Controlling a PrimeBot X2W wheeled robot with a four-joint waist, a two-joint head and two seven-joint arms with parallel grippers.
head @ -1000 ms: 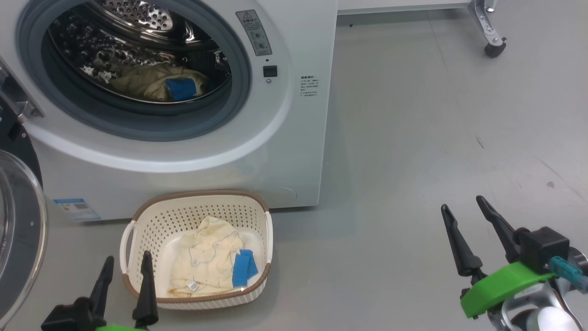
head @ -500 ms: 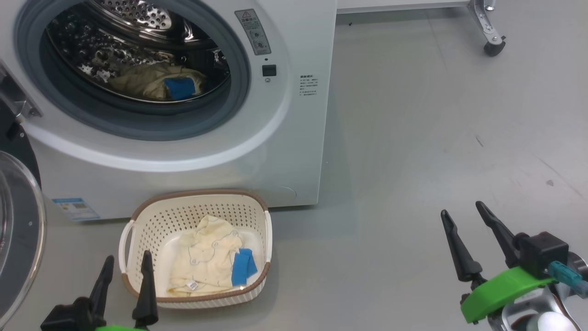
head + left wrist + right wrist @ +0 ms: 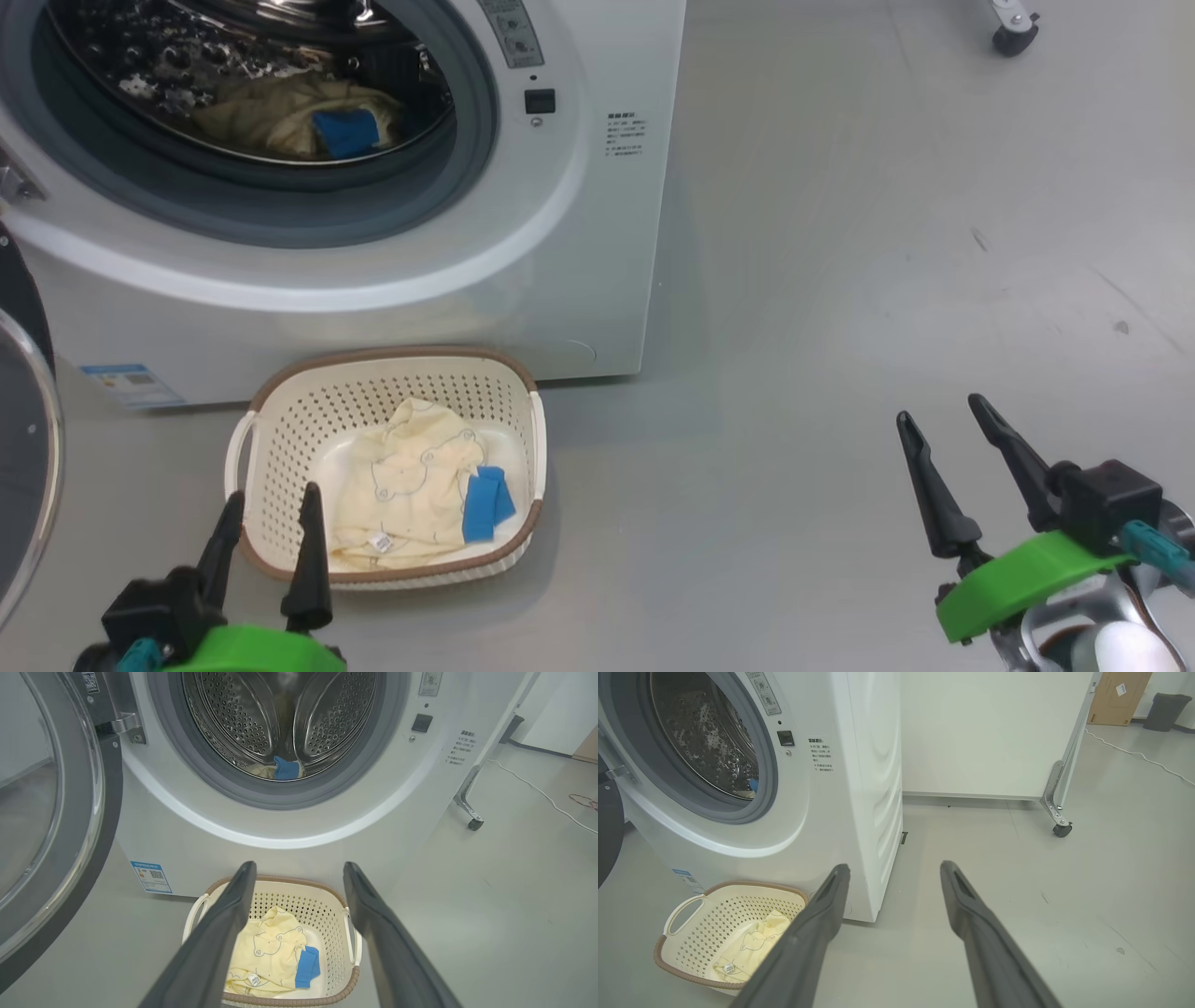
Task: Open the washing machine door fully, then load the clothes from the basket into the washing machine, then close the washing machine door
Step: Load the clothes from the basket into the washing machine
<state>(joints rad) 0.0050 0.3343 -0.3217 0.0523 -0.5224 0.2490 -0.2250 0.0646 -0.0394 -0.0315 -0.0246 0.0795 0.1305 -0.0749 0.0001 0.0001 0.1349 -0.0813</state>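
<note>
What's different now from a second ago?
The camera tipped down, so the room slid up the head view. The cream perforated plastic basket, the pale yellow bear-print clothes in it and the big white washing machine stayed put. The left tool and the right tool stayed open, holding nothing.

place: test lab | signs: bare grey floor [image 3: 1017, 896], castered white partition [image 3: 985, 732], loose cable [image 3: 1141, 755], washing machine [image 3: 859, 765]
</note>
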